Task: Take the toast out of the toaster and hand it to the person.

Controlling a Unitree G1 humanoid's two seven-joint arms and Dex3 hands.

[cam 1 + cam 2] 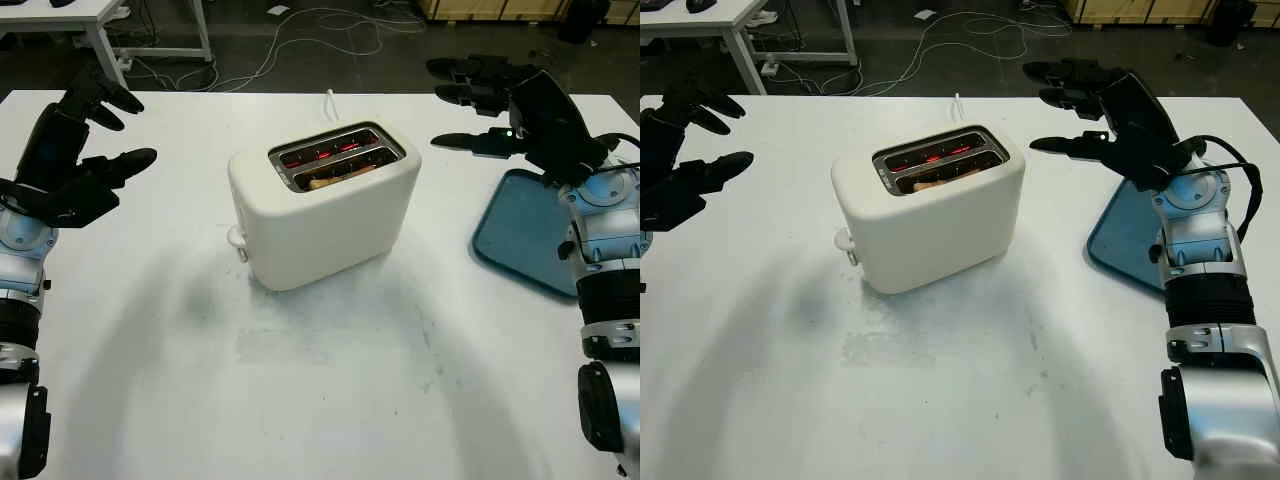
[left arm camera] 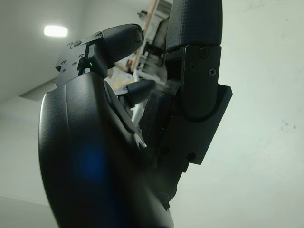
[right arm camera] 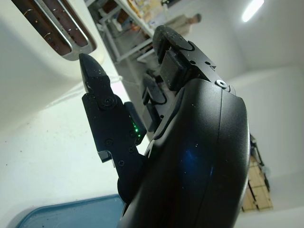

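1. White and faintly scuffed, the table (image 1: 330, 400) took up most of the head views, with a dark floor beyond its far edge.
2. Loose cables (image 1: 300, 35) trailed across that floor, and the legs of another white table (image 1: 100, 35) stood at the far left.
3. Wooden crates (image 1: 500, 10) sat at the far right of the room, cut off by the picture's upper edge.
4. At the middle of the table stood a cream toaster (image 1: 320, 215), turned at an angle, with a small lever knob low on its left end.
5. Its two slots glowed red inside, and the toast (image 1: 335, 177) lay low in the nearer slot, only its brown top edge visible.
6. A thin white cord (image 1: 329, 98) left the toaster's back and ran off the far edge.
7. To the right lay a blue tray (image 1: 520, 235), its near corner hidden behind the right arm.
8. The left hand (image 1: 85, 150) hung open above the table's left side, well apart from the toaster and holding nothing.
9. The right hand (image 1: 1090, 105) was raised open beside the toaster's right end, above the tray's far edge, also holding nothing.
10. From the right wrist, a black fingertip (image 3: 90, 69) pointed toward the toaster's slots without touching them.
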